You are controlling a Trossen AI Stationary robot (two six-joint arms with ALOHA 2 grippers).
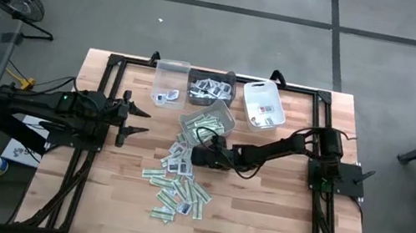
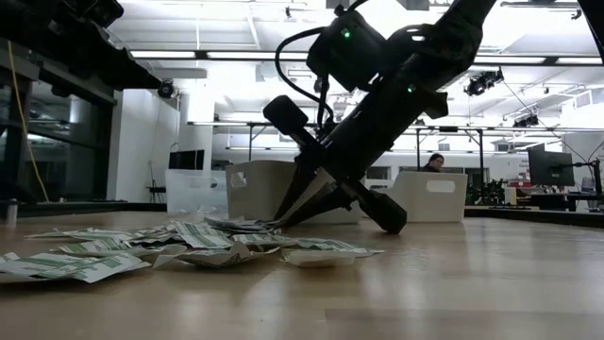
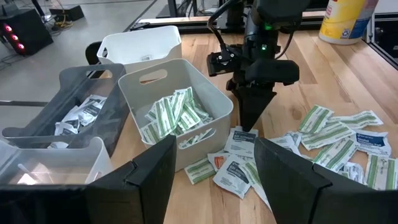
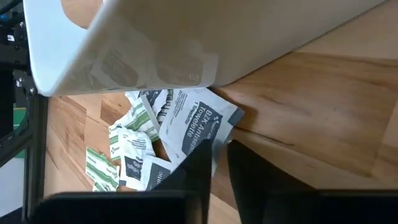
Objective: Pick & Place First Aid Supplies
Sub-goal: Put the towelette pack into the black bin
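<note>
So this looks like the grab step: the right tool is down at the table right beside the white bin holding green-and-white strip packets, with its fingers pinched in close together on the edge of a white towelette packet at the top of the scattered pile. From the right wrist view the 2 dark fingers have only a thin gap between them and the packet's corner sits right there, so I'd call it clenching on that packet, though I can't swear it's got a solid bite yet. The rest of the first aid supplies are spread loose across the middle of the table, strips and squarish white packets all mixed and overlapping. Left tool is parked off to the left side, fingers spread wide, holding nothing. Sorted stuff already sits in the dark bin (white packets) and a few more in the clear bin. Next move, I'd guess: lift straight up to check that only 1 packet comes along, since they overlap, then carry it to the dark bin with the other white packets and let go.
</note>
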